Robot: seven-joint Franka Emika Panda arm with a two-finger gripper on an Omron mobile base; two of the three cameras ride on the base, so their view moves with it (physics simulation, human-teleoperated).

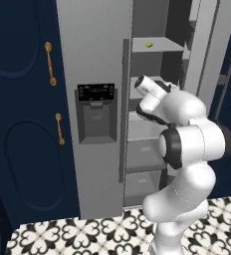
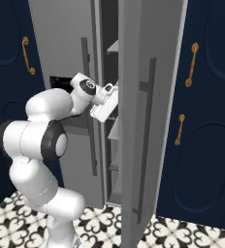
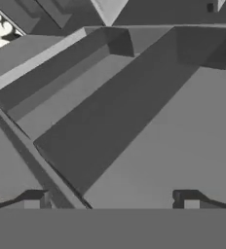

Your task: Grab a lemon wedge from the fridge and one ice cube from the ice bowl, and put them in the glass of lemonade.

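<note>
The right door of the tall grey two-door fridge [image 1: 95,99] was swung open so the small yellow lemon wedge [image 1: 149,44] on the upper shelf could be reached, with the two-finger gripper [image 3: 110,202] held inside, tips apart and empty, below it.

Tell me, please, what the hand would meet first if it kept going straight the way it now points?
Most likely a bare grey shelf inside the open fridge. The open hand looks down onto it with nothing between, though depth is hard to judge.
</note>
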